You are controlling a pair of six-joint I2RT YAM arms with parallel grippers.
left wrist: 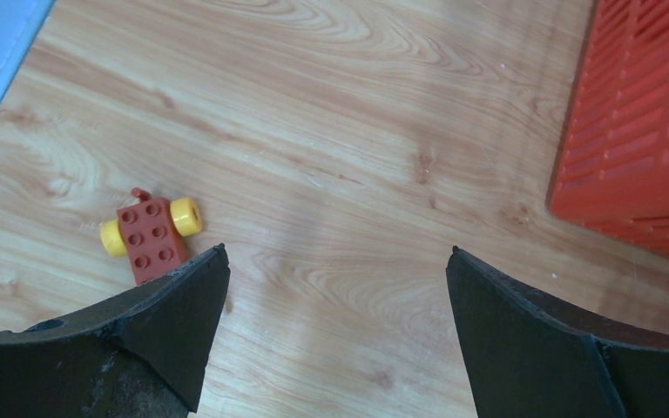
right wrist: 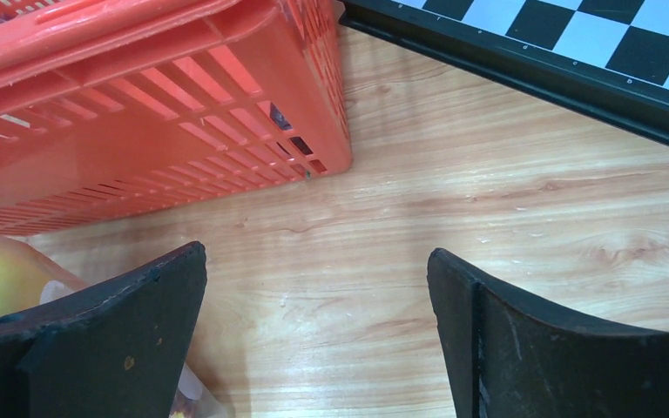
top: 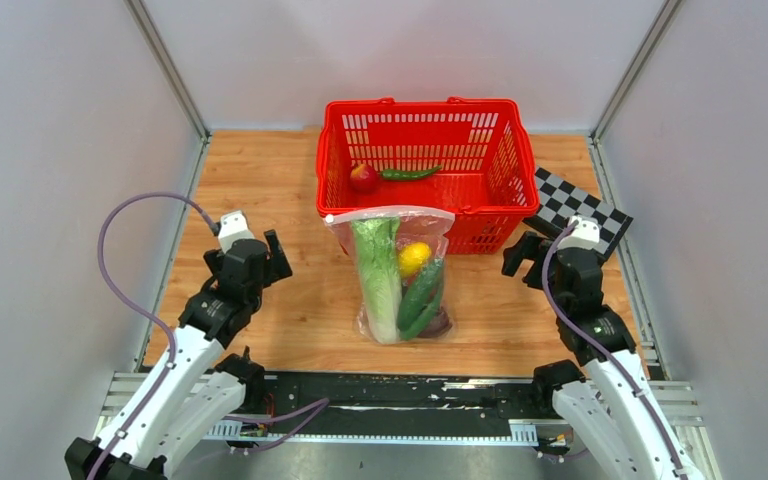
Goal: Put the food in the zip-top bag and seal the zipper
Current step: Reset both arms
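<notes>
Hovering empty: left gripper (left wrist: 338, 261) and right gripper (right wrist: 316, 257), fingers spread wide. Zip-top bag (top: 438, 232) lies between them, part-filled; apple (top: 364, 177) and chili (top: 410, 173) beyond, in the basket (top: 422, 104). Descend vertically inside its walls; bag those before sealing.

Clear crinkly zip-top bag (top: 346, 236) lies flat, mouth touching red plastic mesh basket (top: 420, 103), holding long pale-green lettuce (top: 378, 275), yellow lemon (top: 414, 257), dark green cucumbers (top: 422, 296); red apple (top: 363, 177) and small green chili (top: 410, 173) lie in basket.

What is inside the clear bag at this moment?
Through the zip-top bag show a lettuce, a lemon and cucumbers. Whatever lies beneath them at the bottom is covered.
</notes>
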